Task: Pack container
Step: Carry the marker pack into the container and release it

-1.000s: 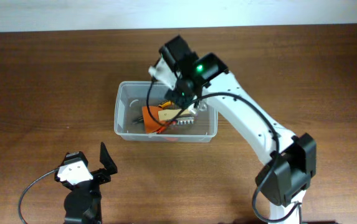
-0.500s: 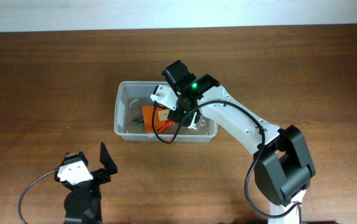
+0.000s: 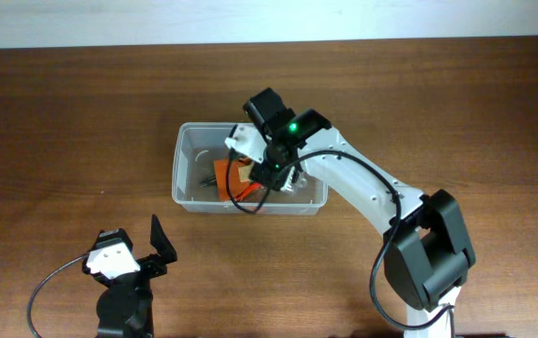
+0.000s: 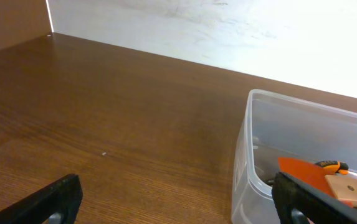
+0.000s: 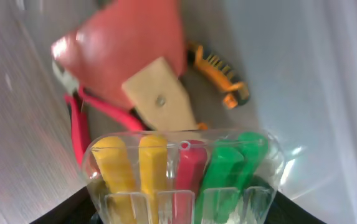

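My right jaws, opening to let go of the case (image 5: 181, 177), hang inside the container (image 3: 189, 150) near its 3 o'clock end, while my left jaws gape empty at 7 o'clock.

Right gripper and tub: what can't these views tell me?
- Right gripper grip: overhead, wrist covers it; right wrist view, bit case fills the bottom, fingers cut off.
- Tub contents: overhead, arm covers most; right wrist view blurred.
- Rest of tub: left wrist view, cut by the right edge.

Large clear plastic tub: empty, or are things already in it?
Not empty: an orange flat tool and red-handled pliers lie inside the large clear plastic tub.
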`<state>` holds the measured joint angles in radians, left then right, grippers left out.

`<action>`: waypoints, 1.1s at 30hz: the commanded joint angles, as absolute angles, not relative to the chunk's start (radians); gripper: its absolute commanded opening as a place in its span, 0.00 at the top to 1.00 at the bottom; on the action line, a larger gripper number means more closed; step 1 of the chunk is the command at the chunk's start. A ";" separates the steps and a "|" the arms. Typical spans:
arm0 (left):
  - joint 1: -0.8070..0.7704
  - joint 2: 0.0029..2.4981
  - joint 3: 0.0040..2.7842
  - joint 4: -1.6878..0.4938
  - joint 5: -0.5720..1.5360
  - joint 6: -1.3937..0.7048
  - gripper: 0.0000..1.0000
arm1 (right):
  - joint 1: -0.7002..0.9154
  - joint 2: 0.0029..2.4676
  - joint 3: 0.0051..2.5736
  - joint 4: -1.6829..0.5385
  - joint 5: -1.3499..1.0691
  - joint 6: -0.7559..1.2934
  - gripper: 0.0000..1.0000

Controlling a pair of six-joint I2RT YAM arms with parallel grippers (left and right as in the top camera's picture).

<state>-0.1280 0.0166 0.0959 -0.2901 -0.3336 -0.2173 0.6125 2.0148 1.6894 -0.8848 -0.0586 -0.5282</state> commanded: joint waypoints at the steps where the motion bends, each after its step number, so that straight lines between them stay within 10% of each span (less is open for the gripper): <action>1: -0.131 0.013 0.093 -0.292 -0.337 -0.208 0.01 | 0.609 1.943 1.812 -0.882 -0.075 -0.450 0.34; 33: -0.131 0.012 0.093 -0.292 -0.337 -0.208 0.01 | 0.616 2.027 1.593 -0.860 -0.167 -0.440 0.38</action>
<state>-0.1280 0.0166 0.0959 -0.2897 -0.3336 -0.2173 0.6106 2.0125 1.6203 -0.8806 -0.1341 -0.4446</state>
